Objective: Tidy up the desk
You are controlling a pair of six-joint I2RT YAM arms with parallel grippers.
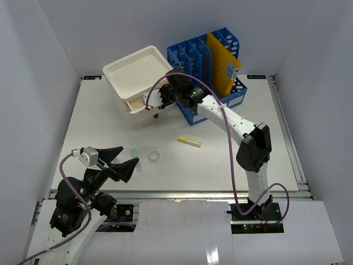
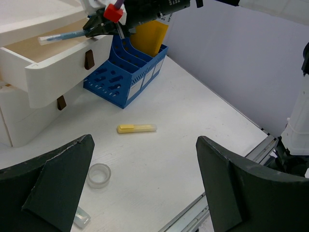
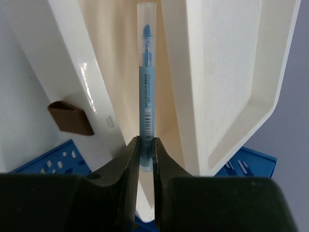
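Observation:
On the white desk (image 1: 248,160) lie a yellow highlighter (image 1: 189,142) (image 2: 137,128), a clear ring (image 1: 155,157) (image 2: 99,175) and a small pale capped piece (image 1: 135,153) (image 2: 81,217). My right gripper (image 1: 148,101) (image 3: 146,150) is shut on a blue pen (image 3: 146,87) (image 2: 63,36). It holds the pen level over the open top drawer (image 2: 58,72) of the white drawer box (image 1: 132,69). My left gripper (image 1: 122,160) (image 2: 144,140) hangs wide open and holds nothing, high over the desk's near left, just beside the ring and the pale piece.
A blue file rack (image 1: 204,55) (image 2: 123,77) with a yellow folder (image 1: 223,63) stands at the back, right of the drawer box. The right arm stretches diagonally across the desk's middle. A metal rail (image 1: 182,193) runs along the front edge.

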